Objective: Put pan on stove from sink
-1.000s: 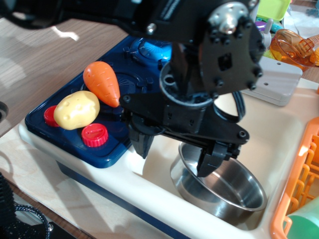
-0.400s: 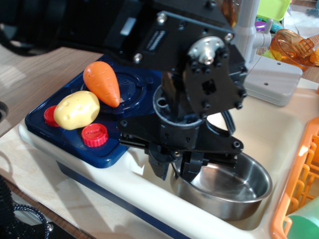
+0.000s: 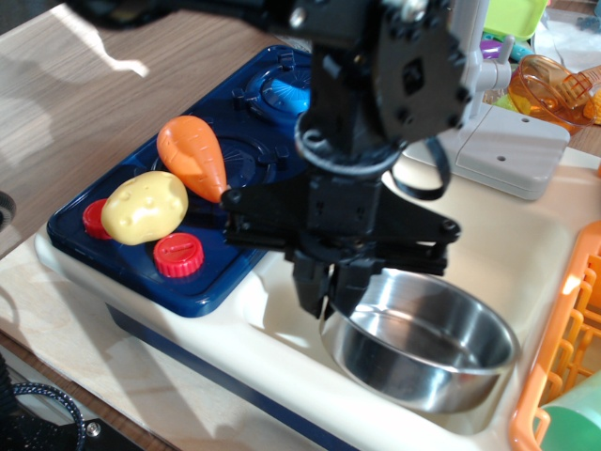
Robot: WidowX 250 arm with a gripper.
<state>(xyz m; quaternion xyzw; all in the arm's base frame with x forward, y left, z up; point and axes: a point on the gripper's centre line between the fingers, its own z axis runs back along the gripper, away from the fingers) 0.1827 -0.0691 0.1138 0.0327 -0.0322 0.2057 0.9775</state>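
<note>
The shiny steel pan (image 3: 423, 352) sits in the cream-white sink (image 3: 526, 254), its left rim pinched. My black gripper (image 3: 329, 296) is shut on that left rim, fingers (image 3: 310, 287) pointing down. The dark blue stove (image 3: 216, 188) lies to the left, with two red knobs (image 3: 178, 255). An orange toy carrot (image 3: 192, 157) and a yellow toy potato (image 3: 144, 207) lie on its near burner. The far burner (image 3: 282, 89) shows at the back.
A pale grey faucet (image 3: 512, 141) stands behind the sink. An orange dish rack (image 3: 563, 348) with a green item borders the sink on the right. Orange and green toys sit at the back right. Wooden tabletop (image 3: 84, 103) lies to the left.
My gripper closed from open onto the pan's left rim. The pan is still in the sink.
</note>
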